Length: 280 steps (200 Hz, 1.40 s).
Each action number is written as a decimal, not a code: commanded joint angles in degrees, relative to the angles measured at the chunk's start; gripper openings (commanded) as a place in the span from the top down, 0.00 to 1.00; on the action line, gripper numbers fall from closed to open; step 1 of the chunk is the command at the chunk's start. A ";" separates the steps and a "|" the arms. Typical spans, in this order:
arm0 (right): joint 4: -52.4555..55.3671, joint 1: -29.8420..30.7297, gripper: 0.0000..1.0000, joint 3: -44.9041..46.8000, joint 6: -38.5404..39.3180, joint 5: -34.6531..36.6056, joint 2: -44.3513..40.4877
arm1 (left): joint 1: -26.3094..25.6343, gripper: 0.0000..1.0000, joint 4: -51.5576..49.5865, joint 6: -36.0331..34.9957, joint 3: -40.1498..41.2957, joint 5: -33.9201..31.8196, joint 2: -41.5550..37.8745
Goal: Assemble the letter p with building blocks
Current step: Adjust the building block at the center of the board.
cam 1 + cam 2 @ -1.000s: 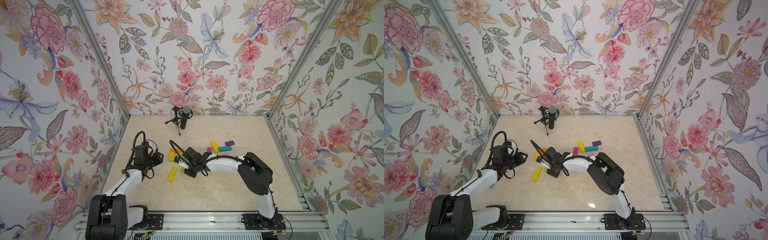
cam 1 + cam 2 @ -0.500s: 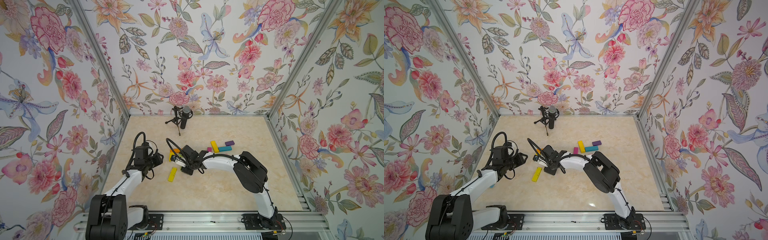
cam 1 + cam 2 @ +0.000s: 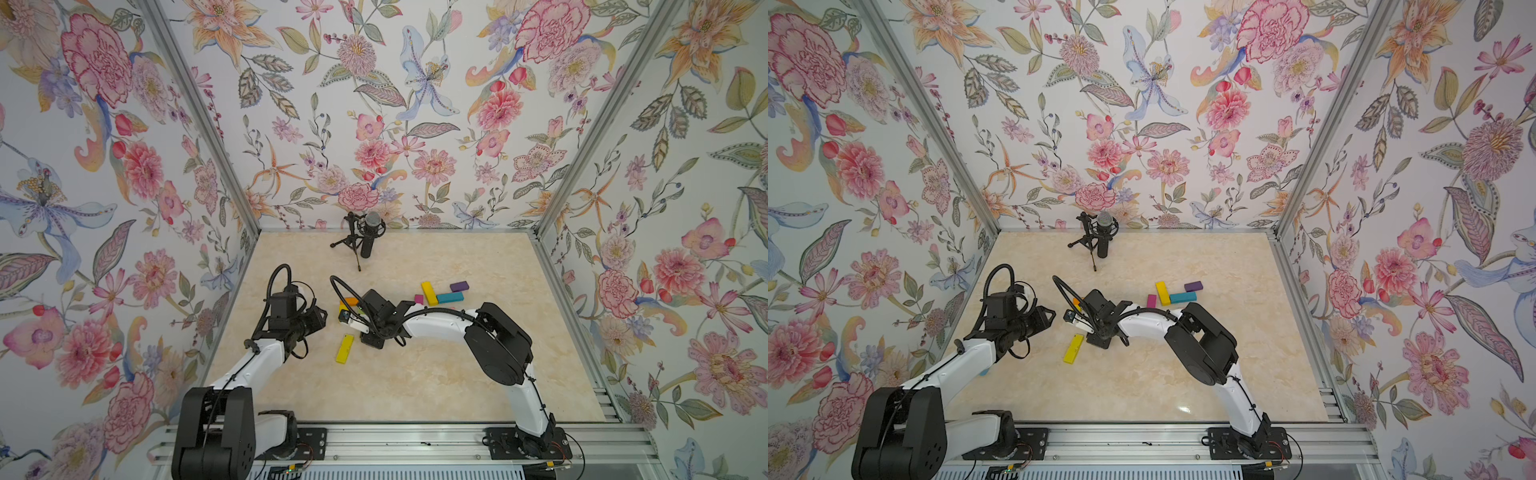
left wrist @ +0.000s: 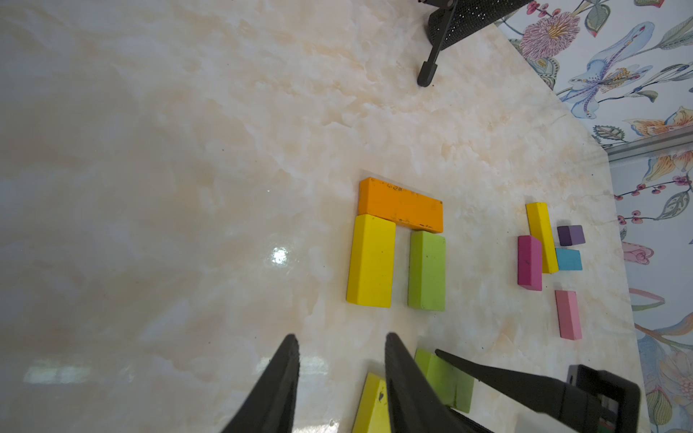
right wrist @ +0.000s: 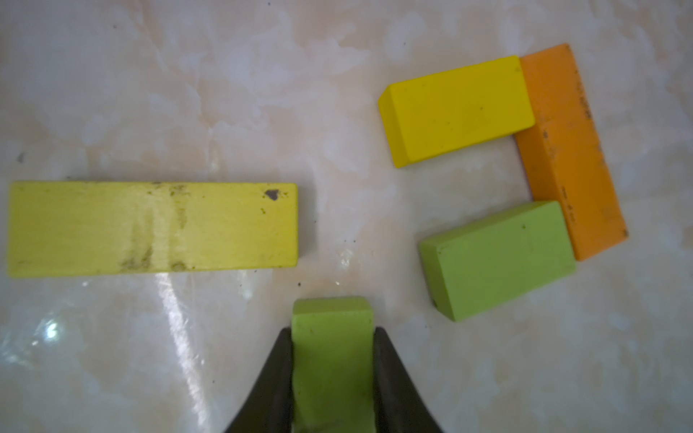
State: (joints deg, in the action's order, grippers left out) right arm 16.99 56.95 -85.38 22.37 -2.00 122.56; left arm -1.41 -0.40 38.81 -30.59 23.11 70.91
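Ten of the building blocks on the tabletop (image 3: 415, 374) are placed here by reference to the orange block (image 4: 400, 204).

- Orange, one: long and flat, with dark marks along one edge that are not legible as writing.
- Yellow, three:
  - The short yellow block (image 4: 370, 261) butts endwise against one end of the orange block.
  - The long yellow block (image 5: 152, 228), smudged and chipped at one corner, lies apart, past the short yellow block's free end.
  - The far yellow block (image 4: 542, 236) lies well apart, beyond the orange block's lime green end.
- Lime green, two:
  - The lime green block (image 4: 426, 270) touches the orange block's other end, parallel to the short yellow block with a gap between them.
  - The held lime green block (image 5: 332, 360) sits near those two free ends.
- Magenta block (image 4: 529, 262), purple block (image 4: 570, 235), teal block (image 4: 569, 259): one each, clustered against the far yellow block.
- Pink block (image 4: 569, 315), one: just beside that cluster.
- Microphone (image 3: 370, 235), one: black, on a tripod, well behind the orange block.

The right gripper (image 5: 333, 330) has its fingers clamped on both sides of the held lime green block. The left gripper (image 4: 341, 337) has its fingers narrowly apart over bare tabletop.
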 commanded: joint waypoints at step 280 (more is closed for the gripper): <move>-6.79 -7.08 0.67 17.32 -22.81 -7.59 -19.41 | 0.52 0.60 2.46 -0.56 0.58 -0.80 4.38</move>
State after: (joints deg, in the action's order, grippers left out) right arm 9.19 53.34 -71.33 9.54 -6.83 103.37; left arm -1.41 0.47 38.81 -30.39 22.11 74.08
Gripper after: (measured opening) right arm 0.407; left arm 0.404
